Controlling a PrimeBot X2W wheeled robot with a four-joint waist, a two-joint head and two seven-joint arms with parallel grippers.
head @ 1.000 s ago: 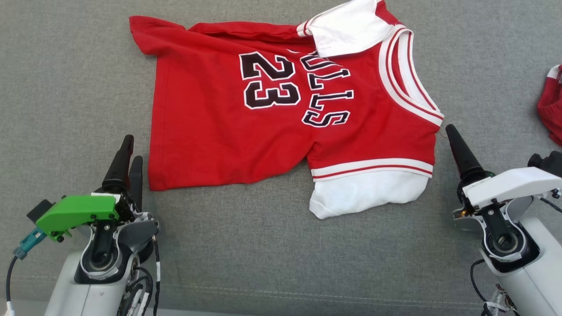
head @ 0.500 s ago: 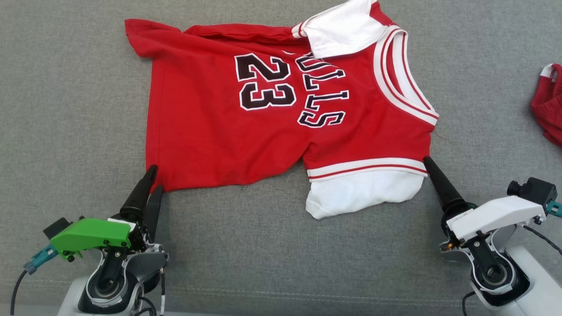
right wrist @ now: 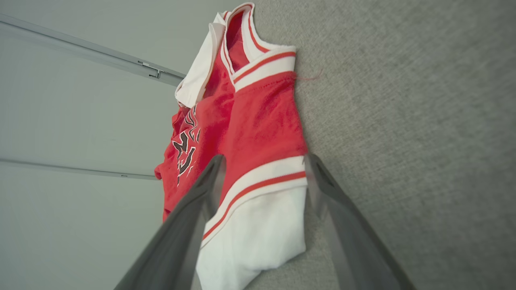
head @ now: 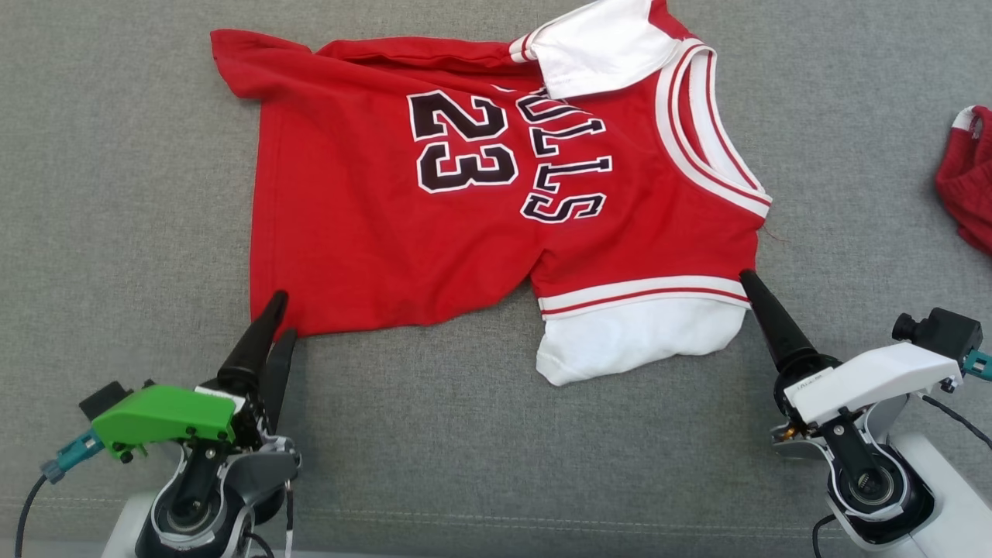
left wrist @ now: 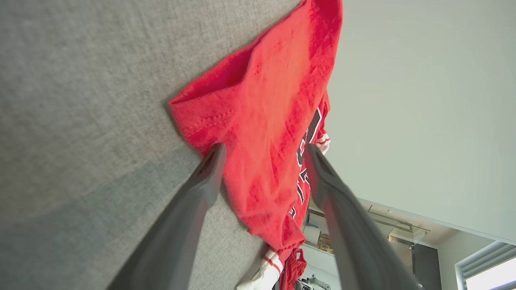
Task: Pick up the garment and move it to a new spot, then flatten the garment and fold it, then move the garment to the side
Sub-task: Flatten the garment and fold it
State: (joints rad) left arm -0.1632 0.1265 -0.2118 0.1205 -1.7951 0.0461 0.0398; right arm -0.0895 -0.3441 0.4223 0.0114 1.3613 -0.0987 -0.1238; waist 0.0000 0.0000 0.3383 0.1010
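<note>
A red jersey [head: 434, 232] with a black "23" and white sleeves lies spread on the grey cloth surface [head: 116, 194]. My left gripper [head: 284, 314] is at its near left hem corner. In the left wrist view the left gripper [left wrist: 264, 150] is open, with the red hem corner [left wrist: 258, 161] between the two fingers. My right gripper [head: 745, 277] touches the jersey's right edge by the striped sleeve band. The right gripper [right wrist: 266, 159] is open in its wrist view, its fingers straddling the white and red band [right wrist: 262, 181] above the white sleeve [right wrist: 254, 237].
A second red garment [head: 965, 186] lies bunched at the far right edge of the surface. Bare grey cloth stretches to the left of the jersey and in front of it. A pale wall [left wrist: 423, 100] rises behind the surface.
Both grippers have come in to the jersey's near edge: the left to the hem corner, the right down to the sleeve band. The whole picture has shifted slightly left.
</note>
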